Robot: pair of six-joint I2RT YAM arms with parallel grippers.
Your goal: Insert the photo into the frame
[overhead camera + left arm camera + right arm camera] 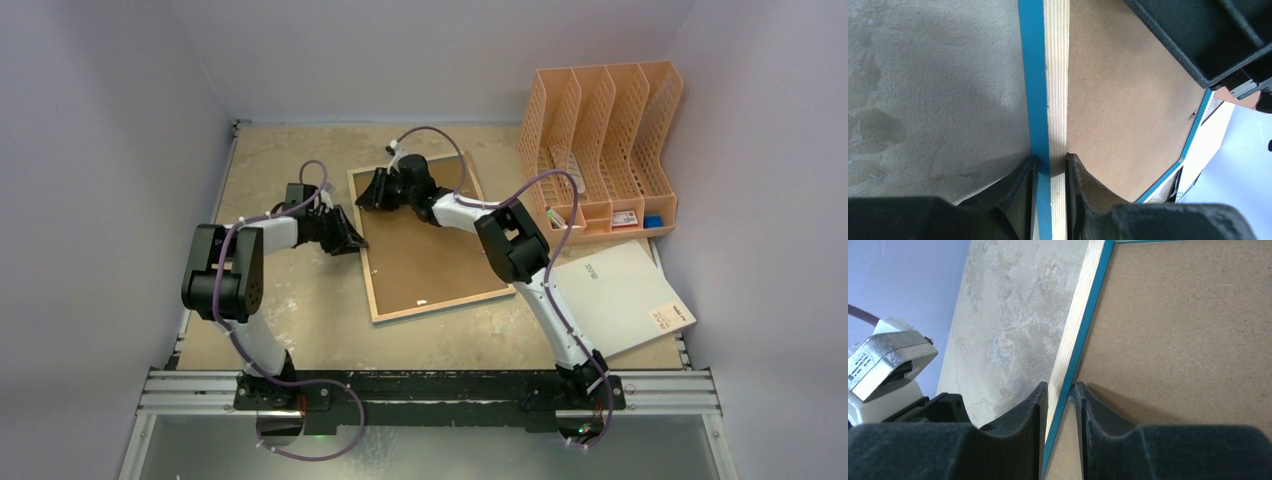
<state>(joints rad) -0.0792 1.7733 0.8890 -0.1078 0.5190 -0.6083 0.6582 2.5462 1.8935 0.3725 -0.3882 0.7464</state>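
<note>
Frame (445, 304) face hidden — backing board (425, 262) up.

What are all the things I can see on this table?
table: one, mottled beige, under everything
frame: one, cyan-blue with pale wood edge, rear side up, mid-table
backing board: one, brown, inside the frame
file organiser: one, peach, far right corner
white sheet: one, near right
small items: a few, organiser's front tray, too small to name
left arm, right arm: two, black and white, purple cables
left fingers: black, clamped on the frame's left edge
right fingers: black, straddling the frame's far-left corner
</note>
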